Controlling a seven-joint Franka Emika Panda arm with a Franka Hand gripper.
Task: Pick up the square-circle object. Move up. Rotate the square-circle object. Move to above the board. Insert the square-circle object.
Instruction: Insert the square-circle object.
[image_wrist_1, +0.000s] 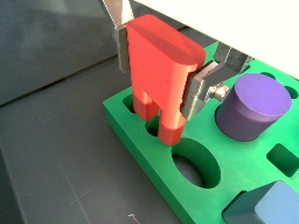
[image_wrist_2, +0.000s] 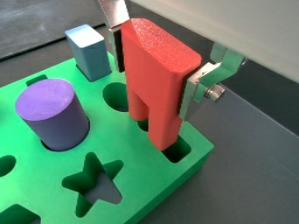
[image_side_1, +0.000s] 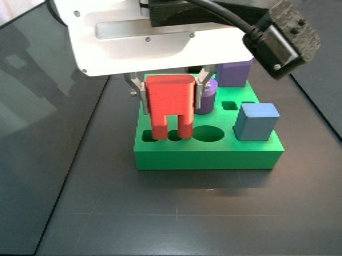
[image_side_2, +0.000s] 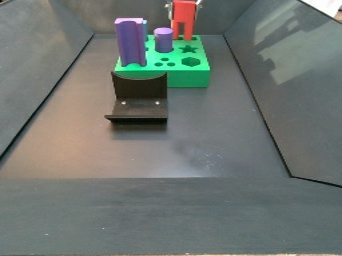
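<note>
The square-circle object (image_wrist_1: 160, 66) is a red piece standing upright, with its two legs reaching down toward two holes at a corner of the green board (image_wrist_1: 135, 147). My gripper (image_wrist_1: 163, 80) is shut on its wide upper block, one silver finger on each side. Both wrist views show this; in a wrist view the object (image_wrist_2: 156, 70) sits between the fingers (image_wrist_2: 197, 91) above the board (image_wrist_2: 152, 188). Both side views show the object (image_side_1: 170, 105) (image_side_2: 183, 18) at the board's (image_side_1: 207, 158) edge.
A purple cylinder (image_wrist_1: 253, 107) and a light-blue cube (image_side_1: 257, 122) stand in other holes of the board. A star hole (image_wrist_2: 93, 179) and an oval hole (image_wrist_1: 197, 166) are open. The dark fixture (image_side_2: 138, 100) stands on the floor in front of the board (image_side_2: 187, 78).
</note>
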